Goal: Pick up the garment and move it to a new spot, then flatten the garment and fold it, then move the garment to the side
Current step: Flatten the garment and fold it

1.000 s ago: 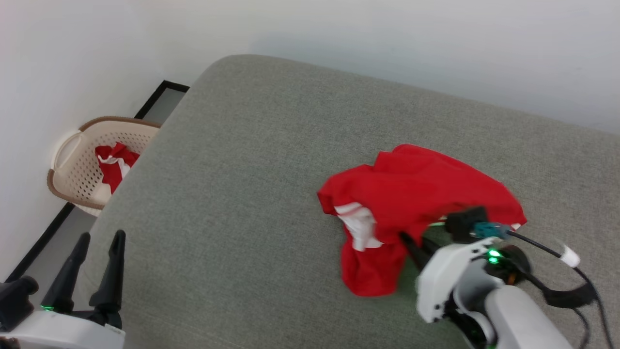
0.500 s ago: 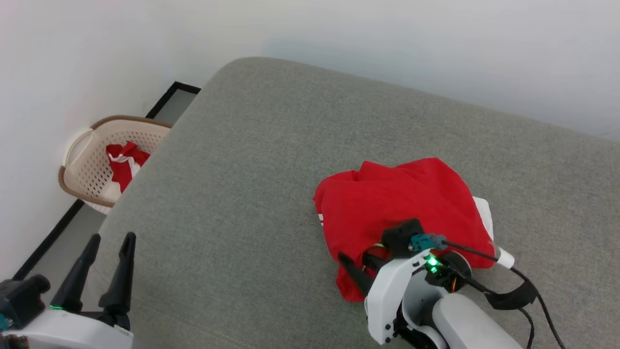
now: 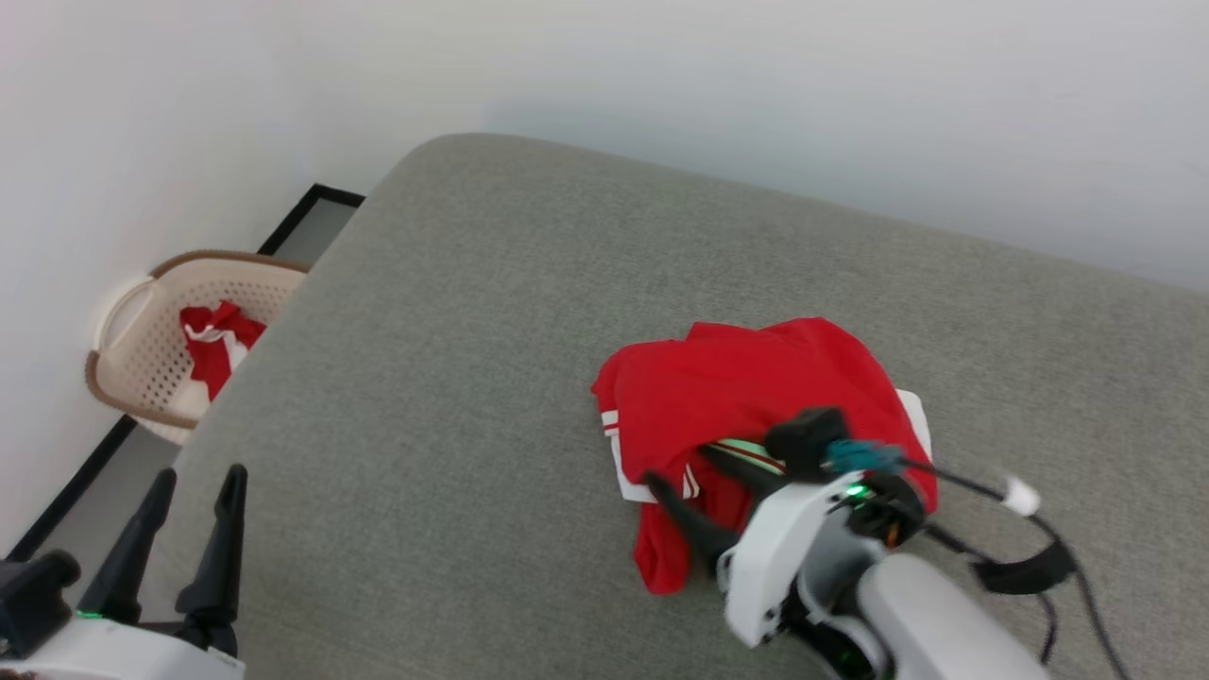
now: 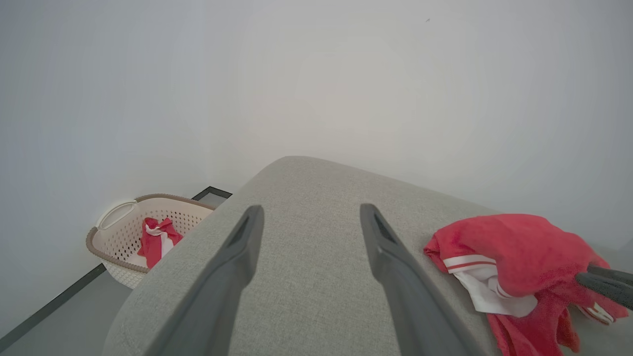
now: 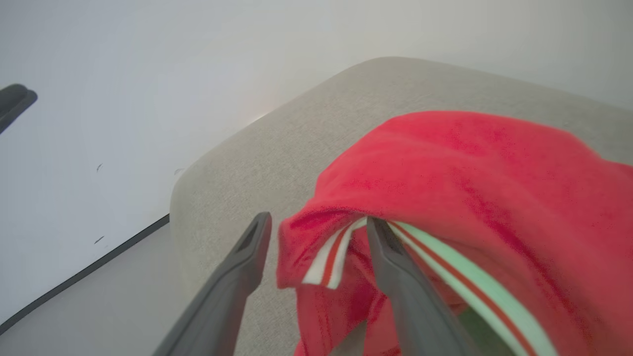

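1. The garment (image 3: 756,397) lies crumpled on the grey cushion (image 3: 453,378), at 4 o'clock in the head view.
2. The right gripper (image 3: 678,467) is spread wide and grips nothing. The striped hem (image 5: 336,249) seems to lie against one finger, so it is best to draw back slowly.
3. The left gripper (image 3: 200,475), at 8 o'clock, stands open and empty.

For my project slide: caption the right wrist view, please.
Right gripper, jaws open, straddling a striped edge of the crumpled red garment on the grey fabric surface.

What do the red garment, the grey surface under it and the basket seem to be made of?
Garment: soft matte knit cloth, probably; it bunches into loose folds.
Grey surface: woven upholstery fabric; fine weave shows, edge rounded.
Basket: likely beige plastic, with moulded holes and brown rim.
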### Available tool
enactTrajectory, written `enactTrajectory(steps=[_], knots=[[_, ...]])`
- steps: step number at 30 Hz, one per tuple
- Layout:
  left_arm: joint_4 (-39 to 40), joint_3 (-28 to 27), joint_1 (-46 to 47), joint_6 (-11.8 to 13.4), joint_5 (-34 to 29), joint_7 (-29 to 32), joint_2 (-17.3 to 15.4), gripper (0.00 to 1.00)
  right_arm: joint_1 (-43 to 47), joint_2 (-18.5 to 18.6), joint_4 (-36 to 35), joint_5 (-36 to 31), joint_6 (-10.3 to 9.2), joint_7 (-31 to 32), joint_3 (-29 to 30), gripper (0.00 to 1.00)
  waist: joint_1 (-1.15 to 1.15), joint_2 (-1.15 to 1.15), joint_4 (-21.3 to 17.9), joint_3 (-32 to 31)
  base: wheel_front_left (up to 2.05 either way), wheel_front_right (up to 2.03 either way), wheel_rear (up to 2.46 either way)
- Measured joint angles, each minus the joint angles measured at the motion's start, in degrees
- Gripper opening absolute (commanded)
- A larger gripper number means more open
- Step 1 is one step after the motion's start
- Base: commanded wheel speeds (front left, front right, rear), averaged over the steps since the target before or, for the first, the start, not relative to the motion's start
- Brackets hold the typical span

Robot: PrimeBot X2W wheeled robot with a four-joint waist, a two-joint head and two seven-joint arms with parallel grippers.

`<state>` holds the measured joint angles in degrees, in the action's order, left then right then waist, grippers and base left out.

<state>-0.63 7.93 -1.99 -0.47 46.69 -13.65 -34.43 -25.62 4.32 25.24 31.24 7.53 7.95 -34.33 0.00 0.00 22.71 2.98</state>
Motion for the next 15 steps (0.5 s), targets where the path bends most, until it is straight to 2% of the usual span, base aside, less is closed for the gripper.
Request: enactTrajectory(steps=[10, 15], knots=[[1.0, -1.3, -1.5, 0.7, -0.4, -0.6, 0.5, 1.0, 0.5, 3.8, -8.5, -0.6, -0.01, 0.2, 7.3, 1.0, 0.0, 0.0, -2.6, 0.1, 0.0, 0.0, 0.0], [1.2, -1.6, -1.5, 0.5, -0.8, -0.9, 0.8, 1.0, 1.0, 5.0, -10.2, -2.7, 0.0, 1.7, 12.6, 1.0, 0.0, 0.0, -3.2, 0.9, 0.0, 0.0, 0.0]])
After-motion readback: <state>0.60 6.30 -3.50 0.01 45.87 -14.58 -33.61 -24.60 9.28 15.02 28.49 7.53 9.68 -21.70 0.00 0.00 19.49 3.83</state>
